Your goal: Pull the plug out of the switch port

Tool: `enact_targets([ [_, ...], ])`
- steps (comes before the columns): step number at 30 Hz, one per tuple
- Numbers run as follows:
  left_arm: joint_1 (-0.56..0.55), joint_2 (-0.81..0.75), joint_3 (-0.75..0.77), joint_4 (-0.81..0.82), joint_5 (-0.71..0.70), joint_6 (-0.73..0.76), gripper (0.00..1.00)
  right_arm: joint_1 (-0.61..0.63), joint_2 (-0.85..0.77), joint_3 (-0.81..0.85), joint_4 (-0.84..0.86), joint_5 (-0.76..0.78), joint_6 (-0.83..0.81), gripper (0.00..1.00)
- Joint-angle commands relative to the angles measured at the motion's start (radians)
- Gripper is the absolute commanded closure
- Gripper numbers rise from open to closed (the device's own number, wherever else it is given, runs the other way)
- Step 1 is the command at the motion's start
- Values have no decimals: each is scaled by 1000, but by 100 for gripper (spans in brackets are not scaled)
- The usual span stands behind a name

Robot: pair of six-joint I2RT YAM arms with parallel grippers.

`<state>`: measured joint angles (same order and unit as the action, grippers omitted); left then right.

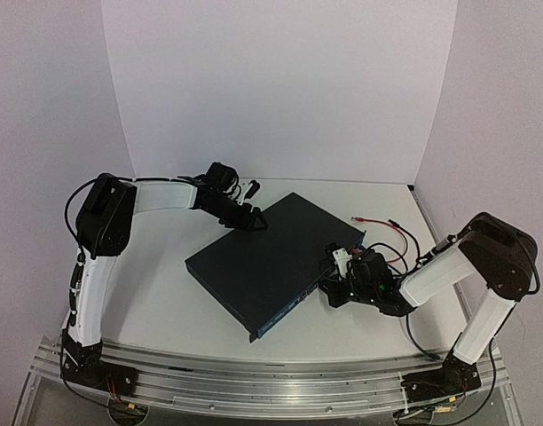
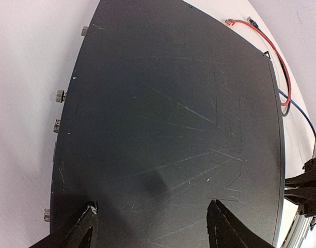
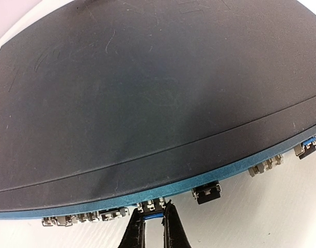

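The switch (image 1: 271,262) is a flat dark box lying at an angle mid-table, its blue-edged port face (image 3: 209,173) turned toward the right arm. My right gripper (image 3: 153,211) is shut on a small blue plug (image 3: 153,216) that sits right against a port on that face. In the top view the right gripper (image 1: 335,266) is at the switch's right edge. My left gripper (image 1: 252,219) is at the switch's far-left edge. In the left wrist view its fingers (image 2: 88,219) stand apart over the scratched top (image 2: 168,119), with nothing between them.
A red cable (image 1: 378,222) and a blue cable (image 2: 302,119) lie loose on the table to the right of the switch. Small connectors (image 2: 59,95) stick out of the switch's back face. White walls close off the rear and both sides.
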<state>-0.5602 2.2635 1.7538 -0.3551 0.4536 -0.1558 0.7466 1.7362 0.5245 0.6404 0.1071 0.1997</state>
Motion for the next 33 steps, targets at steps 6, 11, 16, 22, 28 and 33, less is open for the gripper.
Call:
enact_targets([
  [6,17,96,-19,-150,-67,1,28,14,22,75,-415,26,-5,100],
  [11,17,101,-12,-157,-68,2,28,30,-1,173,-716,186,-26,100],
  [16,17,103,-12,-160,-78,4,28,29,-4,263,-922,169,108,100],
  [22,18,109,-7,-156,-72,5,28,25,-30,162,-743,68,152,100],
  [28,17,118,12,-165,-66,15,28,22,-71,-11,-411,59,61,100],
  [33,17,110,1,-157,-71,16,28,23,-144,-43,-429,82,60,100],
])
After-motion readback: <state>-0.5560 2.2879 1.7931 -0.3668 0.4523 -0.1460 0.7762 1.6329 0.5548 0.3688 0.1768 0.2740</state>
